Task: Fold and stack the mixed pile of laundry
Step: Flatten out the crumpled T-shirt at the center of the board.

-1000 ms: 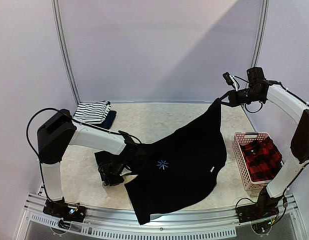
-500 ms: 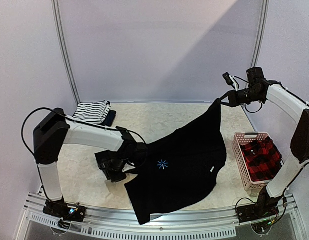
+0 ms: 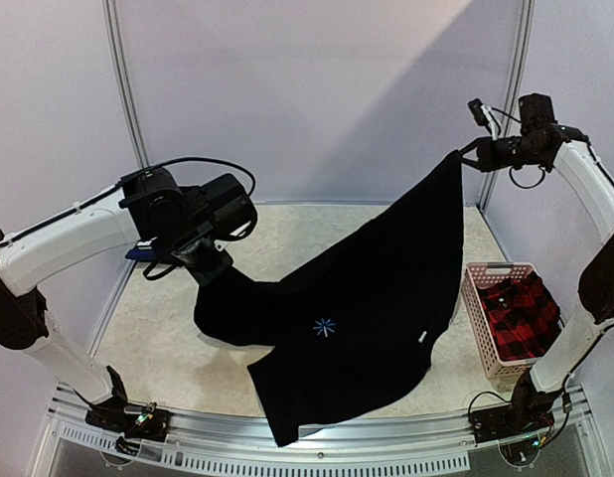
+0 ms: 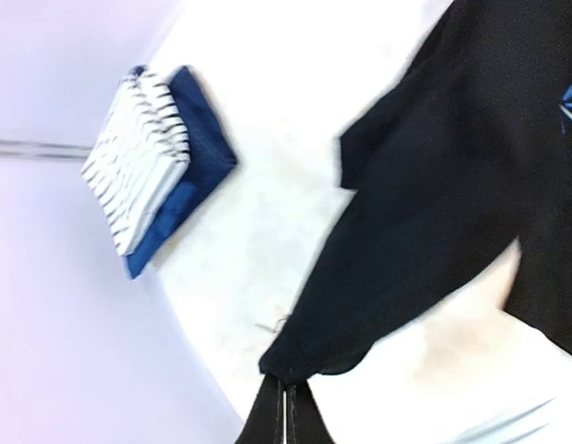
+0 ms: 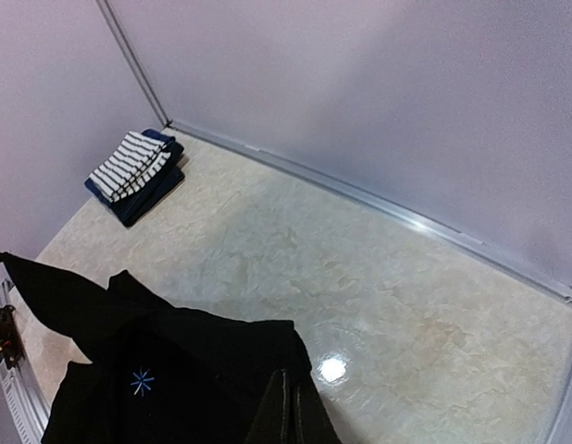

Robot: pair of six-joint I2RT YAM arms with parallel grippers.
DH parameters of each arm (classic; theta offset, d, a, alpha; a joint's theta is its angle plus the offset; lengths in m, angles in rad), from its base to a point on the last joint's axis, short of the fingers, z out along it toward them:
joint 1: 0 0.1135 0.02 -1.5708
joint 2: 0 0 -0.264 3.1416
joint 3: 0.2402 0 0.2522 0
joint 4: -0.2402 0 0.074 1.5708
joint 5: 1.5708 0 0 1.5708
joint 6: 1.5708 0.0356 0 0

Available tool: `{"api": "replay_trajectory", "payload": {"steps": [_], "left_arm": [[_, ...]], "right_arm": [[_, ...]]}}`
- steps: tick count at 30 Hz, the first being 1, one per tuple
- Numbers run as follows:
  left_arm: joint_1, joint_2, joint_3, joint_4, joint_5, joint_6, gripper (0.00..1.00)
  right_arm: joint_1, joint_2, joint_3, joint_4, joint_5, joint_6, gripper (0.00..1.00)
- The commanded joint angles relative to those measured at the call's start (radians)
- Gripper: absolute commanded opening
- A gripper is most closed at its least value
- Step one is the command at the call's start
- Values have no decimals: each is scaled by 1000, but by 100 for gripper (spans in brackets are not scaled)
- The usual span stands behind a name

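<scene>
step: spreading black shirt (image 3: 367, 298) beside basket (image 3: 501, 267) | left gripper (image 3: 216, 270), right gripper (image 3: 466, 157) each pinch its edge | next, likely: lay flat

White arms (image 3: 59, 237) carry black joints (image 3: 188, 211) and cables (image 3: 203, 161).

The top camera looks down from high on the near side of the black shirt (image 3: 367, 298), far enough back to hold all of it. The left wrist camera hangs close over the shirt's left edge. The right wrist camera looks down from above its far corner. All three views share its blue star (image 3: 324, 327).
</scene>
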State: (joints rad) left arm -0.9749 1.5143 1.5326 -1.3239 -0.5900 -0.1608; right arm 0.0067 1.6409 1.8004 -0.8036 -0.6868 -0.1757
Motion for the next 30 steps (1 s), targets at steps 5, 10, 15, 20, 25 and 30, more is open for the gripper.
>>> {"api": "replay_trajectory", "payload": {"steps": [5, 10, 15, 20, 25, 30], "left_arm": [[34, -147, 12, -37, -173, -57, 0], [49, -209, 41, 72, -213, 21, 0], [73, -162, 166, 147, -272, 122, 0], [81, -120, 368, 202, -360, 238, 0], [75, -111, 540, 189, -393, 306, 0], [48, -126, 658, 169, -422, 358, 0]], "right_arm": [[-56, -46, 178, -41, 81, 42, 0], [-65, -2, 353, -75, 121, 46, 0], [-65, 92, 567, -122, 118, 26, 0], [-65, 44, 568, -74, 103, -3, 0], [-65, -31, 572, -53, 123, -62, 0], [-65, -112, 598, -1, 138, -81, 0]]}}
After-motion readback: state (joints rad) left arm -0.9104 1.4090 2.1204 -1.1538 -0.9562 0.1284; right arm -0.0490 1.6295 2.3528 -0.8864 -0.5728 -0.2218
